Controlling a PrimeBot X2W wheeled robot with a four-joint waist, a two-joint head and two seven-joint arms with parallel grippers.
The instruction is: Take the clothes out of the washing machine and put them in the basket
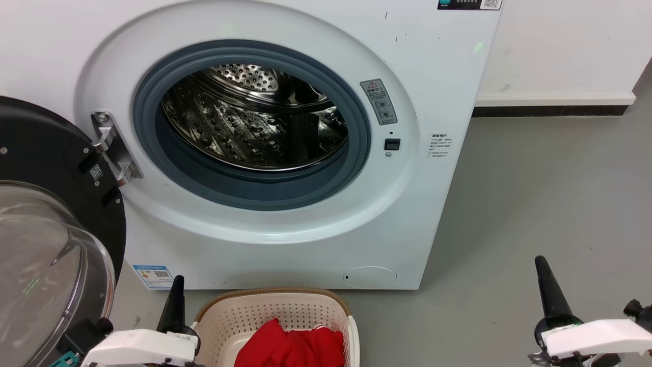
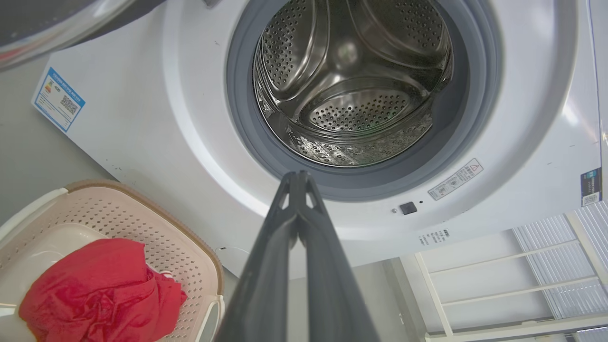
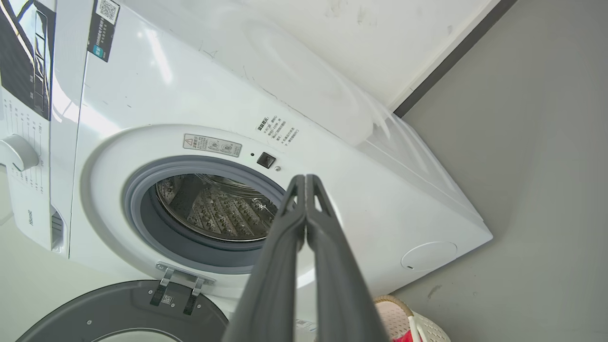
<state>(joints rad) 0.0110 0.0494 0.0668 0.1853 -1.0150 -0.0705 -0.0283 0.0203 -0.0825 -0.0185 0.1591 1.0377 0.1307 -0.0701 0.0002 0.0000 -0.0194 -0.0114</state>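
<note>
The white washing machine [image 1: 417,76] stands with its door [image 1: 46,168] swung open to the left, and its steel drum [image 1: 254,117] shows bare metal. Below it on the floor sits the cream basket [image 1: 275,300], holding the red clothes [image 1: 293,346] in a bundle. In the left wrist view the clothes [image 2: 99,289] lie in the basket [image 2: 185,247], below and left of my left gripper [image 2: 298,175], which is shut and holds nothing. My left gripper [image 1: 178,280] stands just left of the basket. My right gripper [image 1: 540,261] is shut and holds nothing, far right over the floor.
Grey floor [image 1: 550,193] spreads to the right of the machine up to a white wall with a dark skirting [image 1: 550,109]. The open glass door juts out at the left. A white railing [image 2: 498,285] appears in the left wrist view.
</note>
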